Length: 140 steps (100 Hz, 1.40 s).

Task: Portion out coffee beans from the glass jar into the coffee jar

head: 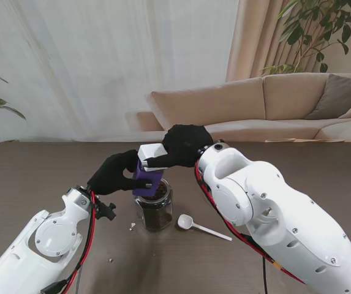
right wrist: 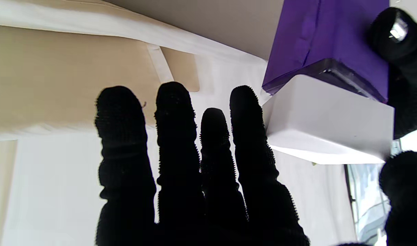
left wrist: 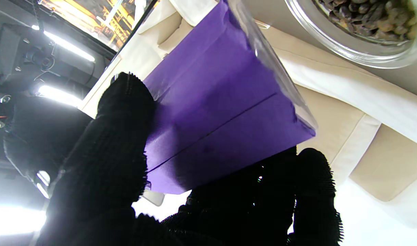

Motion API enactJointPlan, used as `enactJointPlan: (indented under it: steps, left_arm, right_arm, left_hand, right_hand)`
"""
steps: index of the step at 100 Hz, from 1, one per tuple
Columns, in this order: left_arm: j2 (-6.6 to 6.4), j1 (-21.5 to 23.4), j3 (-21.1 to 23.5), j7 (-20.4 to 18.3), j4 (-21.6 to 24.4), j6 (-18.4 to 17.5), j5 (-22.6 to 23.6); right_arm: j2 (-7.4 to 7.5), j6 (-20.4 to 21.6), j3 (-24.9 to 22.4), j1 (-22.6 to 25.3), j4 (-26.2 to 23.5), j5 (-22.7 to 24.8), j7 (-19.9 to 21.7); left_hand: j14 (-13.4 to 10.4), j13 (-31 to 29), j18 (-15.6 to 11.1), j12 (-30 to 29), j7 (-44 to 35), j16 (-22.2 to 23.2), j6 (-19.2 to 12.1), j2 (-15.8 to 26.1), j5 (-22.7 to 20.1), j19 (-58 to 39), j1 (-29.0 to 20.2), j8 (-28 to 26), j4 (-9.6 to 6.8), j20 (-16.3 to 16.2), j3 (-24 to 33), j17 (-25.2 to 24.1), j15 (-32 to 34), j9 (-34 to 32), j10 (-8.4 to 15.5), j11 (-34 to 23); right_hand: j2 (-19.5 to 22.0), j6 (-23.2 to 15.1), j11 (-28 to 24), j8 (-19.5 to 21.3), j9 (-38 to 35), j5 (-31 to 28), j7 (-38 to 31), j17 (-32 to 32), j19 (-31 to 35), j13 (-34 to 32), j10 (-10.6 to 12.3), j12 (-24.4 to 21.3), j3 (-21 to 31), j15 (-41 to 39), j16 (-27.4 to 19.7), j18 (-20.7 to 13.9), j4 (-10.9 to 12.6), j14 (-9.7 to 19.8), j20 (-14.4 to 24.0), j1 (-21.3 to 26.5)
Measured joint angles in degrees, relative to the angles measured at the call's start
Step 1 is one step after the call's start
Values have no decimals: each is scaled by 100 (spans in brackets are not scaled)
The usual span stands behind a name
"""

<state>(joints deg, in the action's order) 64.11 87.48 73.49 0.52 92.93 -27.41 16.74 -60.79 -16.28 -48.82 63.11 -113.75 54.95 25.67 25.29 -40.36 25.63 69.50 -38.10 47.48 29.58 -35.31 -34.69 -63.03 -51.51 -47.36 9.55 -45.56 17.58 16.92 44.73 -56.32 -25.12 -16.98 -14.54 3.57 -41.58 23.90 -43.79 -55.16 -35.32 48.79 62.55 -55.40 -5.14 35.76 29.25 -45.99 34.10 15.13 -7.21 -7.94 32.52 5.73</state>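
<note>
Stand view: my left hand (head: pixel 119 173) grips the purple coffee jar (head: pixel 147 178), tilted over the glass jar (head: pixel 155 208); my right hand (head: pixel 186 146) pinches its white lid (head: pixel 151 151). Spoon (head: pixel 201 227) at three o'clock of the glass jar on the worktop (head: pixel 40 171).

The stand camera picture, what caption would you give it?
Both hands, left hand and right hand, hold a purple container over the glass jar.

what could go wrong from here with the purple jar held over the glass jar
The left hand holds the purple white-lidded coffee jar tilted over the open glass jar of beans; a slip could topple it. The right hand touches the lid, perhaps dislodging it. The white plastic spoon lies close by and could be knocked.
</note>
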Motion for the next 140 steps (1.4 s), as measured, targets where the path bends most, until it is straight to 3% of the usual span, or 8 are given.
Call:
enactJointPlan:
  steps: [14,23,37,46,59,80,117,140]
  left_arm:
    - [-3,34,25,6,18,3,14]
    - [-3,47,31,7,32,13,15]
    - [-3,57,44,-8,66,17,19]
    - [-4,56,54,-16,72,8,51]
    - [-12,50,71,-60,72,-19,104]
    - [-44,0,45,-141,64,-67,175]
    - [-68,-36,11,-232,63,-97,175]
    - [-72,-16,11,-215,54,-102,179]
  right_arm:
    - [36,183,-103,43,-82,-73,146]
    - [50,256,-128,44,-110,59,266]
    - [54,249,-164,62,-116,107,306]
    - [54,80,-230,125,-163,-45,317]
    - [55,-200,-318,257,-292,-100,308]
    - [74,-1096,71,73,-385,42,342]
    - [22,-1356,693,-371,-222,510,511]
    - [10,-1154,664,-372,-185,559,623]
  left_hand:
    - [0,0,0,-2,-1,0,0,0,0,0,0,-1,0,-1,0,0,0,0,0,0]
    - [0,0,0,-2,-2,0,0,0,1,0,0,-1,0,-1,0,0,0,0,0,0]
    - [0,0,0,-2,-2,0,0,0,2,0,0,14,0,-1,-1,0,0,0,0,0]
    - [0,0,0,5,-2,5,0,0,3,0,0,22,0,-1,-1,0,0,0,0,0]
    - [0,0,0,19,-2,64,0,0,3,0,0,23,0,-47,-1,0,9,0,0,0]
    - [1,-1,1,32,-2,73,0,0,3,-3,0,23,0,-89,-1,0,28,0,0,0]
    - [6,-8,11,41,-2,127,0,0,3,-65,0,23,0,-147,-1,5,89,-2,0,-2]
    - [10,-9,20,42,-99,128,0,-112,3,-70,-1,23,0,-157,-1,13,103,-21,-1,-32]
  right_hand:
    - [-531,-214,51,0,9,706,432,0,0,0,8,12,1010,66,0,0,1,31,0,369]
    - [-652,-378,51,3,15,1032,547,0,0,0,13,14,1321,88,0,0,1,79,0,437]
    - [-640,-417,14,3,90,1208,529,0,0,3,14,14,1279,176,0,0,1,79,0,353]
    - [-547,-344,63,3,164,1207,337,-7,0,5,5,14,812,272,-3,63,1,-3,0,169]
    - [-97,-41,49,3,217,1207,281,-10,-38,7,-68,14,512,470,-34,214,16,-185,0,-561]
    - [504,84,136,1,184,964,271,-36,-117,-2,-212,-6,296,586,-76,430,68,-411,-1,-1273]
    - [508,155,95,-40,-148,374,330,1,-119,-361,-222,-13,306,589,-77,443,69,-412,-1,-1246]
    - [108,109,207,5,-288,147,151,1,-119,-423,-222,-13,136,580,-77,444,62,-341,-2,-435]
